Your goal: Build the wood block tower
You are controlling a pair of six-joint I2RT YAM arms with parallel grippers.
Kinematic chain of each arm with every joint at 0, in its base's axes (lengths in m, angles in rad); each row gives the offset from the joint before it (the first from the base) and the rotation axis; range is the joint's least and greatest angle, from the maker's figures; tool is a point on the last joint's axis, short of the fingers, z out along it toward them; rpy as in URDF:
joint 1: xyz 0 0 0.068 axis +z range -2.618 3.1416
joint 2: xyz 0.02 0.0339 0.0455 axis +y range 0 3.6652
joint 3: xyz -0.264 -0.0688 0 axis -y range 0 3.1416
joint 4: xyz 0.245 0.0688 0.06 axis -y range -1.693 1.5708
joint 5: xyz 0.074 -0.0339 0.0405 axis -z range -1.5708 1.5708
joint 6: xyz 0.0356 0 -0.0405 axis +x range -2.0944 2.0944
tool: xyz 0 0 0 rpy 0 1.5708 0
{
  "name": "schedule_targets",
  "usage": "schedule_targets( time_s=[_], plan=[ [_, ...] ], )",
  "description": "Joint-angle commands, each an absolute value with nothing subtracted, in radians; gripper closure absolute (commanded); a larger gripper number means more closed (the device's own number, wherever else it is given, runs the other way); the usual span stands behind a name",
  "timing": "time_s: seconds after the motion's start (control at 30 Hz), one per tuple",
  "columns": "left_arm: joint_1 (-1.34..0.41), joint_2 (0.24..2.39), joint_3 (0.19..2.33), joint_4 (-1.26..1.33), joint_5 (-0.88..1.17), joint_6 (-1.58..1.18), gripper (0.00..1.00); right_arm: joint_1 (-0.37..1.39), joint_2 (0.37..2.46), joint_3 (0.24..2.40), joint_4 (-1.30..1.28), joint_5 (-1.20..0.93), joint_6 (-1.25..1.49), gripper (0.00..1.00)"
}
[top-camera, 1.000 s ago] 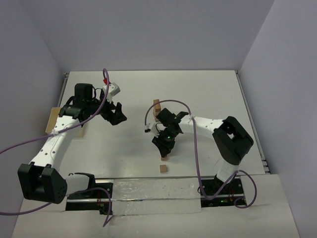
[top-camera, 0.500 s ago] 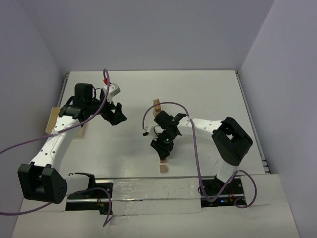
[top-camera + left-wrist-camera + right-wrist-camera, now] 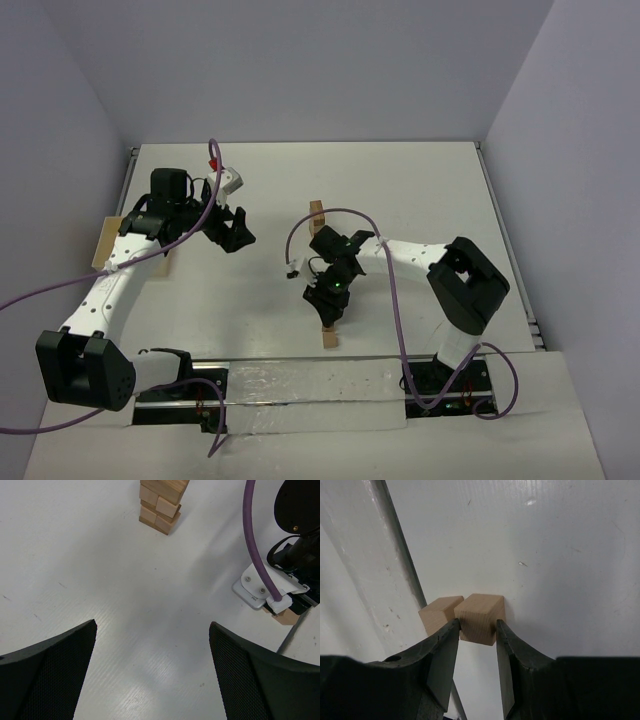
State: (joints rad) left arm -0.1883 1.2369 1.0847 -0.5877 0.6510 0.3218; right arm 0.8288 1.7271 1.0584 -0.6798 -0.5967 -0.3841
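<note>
My right gripper [image 3: 328,312] is part open around a small tan wood block [image 3: 479,619], which sits squarely between both fingertips low over the table. A second loose wood block [image 3: 439,614] lies just beside it, also seen near the table's front edge [image 3: 329,341]. The tower [image 3: 317,212] of stacked wood blocks stands behind the right wrist, and its lower part shows at the top of the left wrist view [image 3: 161,505]. My left gripper [image 3: 238,232] hovers to the tower's left, wide open with only bare table between its fingers [image 3: 60,655].
A pale shallow tray [image 3: 105,243] lies at the table's left edge, under the left arm. The right arm's purple cable [image 3: 255,540] loops over the middle of the table. A metal rail [image 3: 400,555] runs along the near edge by the loose block.
The right wrist has shifted slightly left with the block between its fingers. The left arm has not moved.
</note>
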Motion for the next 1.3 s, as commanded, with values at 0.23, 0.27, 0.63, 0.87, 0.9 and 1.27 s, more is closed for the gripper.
schedule_targets(
  time_s=[0.23, 0.27, 0.63, 0.87, 0.9, 1.27],
  plan=[
    [-0.192, 1.224, 1.115, -0.586, 0.656, 0.334, 0.01, 0.844, 1.71, 1.051, -0.729, -0.641, -0.458, 0.57],
    [-0.192, 1.223, 1.114, -0.585, 0.657, 0.334, 0.01, 0.845, 1.71, 1.051, -0.727, -0.64, -0.46, 0.57],
    [-0.192, 1.221, 1.114, -0.588, 0.655, 0.336, 0.01, 0.845, 1.701, 1.052, -0.721, -0.623, -0.482, 0.59],
    [-0.192, 1.226, 1.118, -0.587, 0.657, 0.337, 0.01, 0.846, 1.715, 1.079, -0.731, -0.587, -0.526, 0.59],
    [-0.192, 1.226, 1.119, -0.589, 0.657, 0.337, 0.01, 0.847, 1.72, 1.088, -0.738, -0.581, -0.54, 0.6],
    [-0.192, 1.229, 1.117, -0.589, 0.657, 0.338, 0.01, 0.848, 1.743, 1.128, -0.808, -0.568, -0.63, 0.6]
  ],
)
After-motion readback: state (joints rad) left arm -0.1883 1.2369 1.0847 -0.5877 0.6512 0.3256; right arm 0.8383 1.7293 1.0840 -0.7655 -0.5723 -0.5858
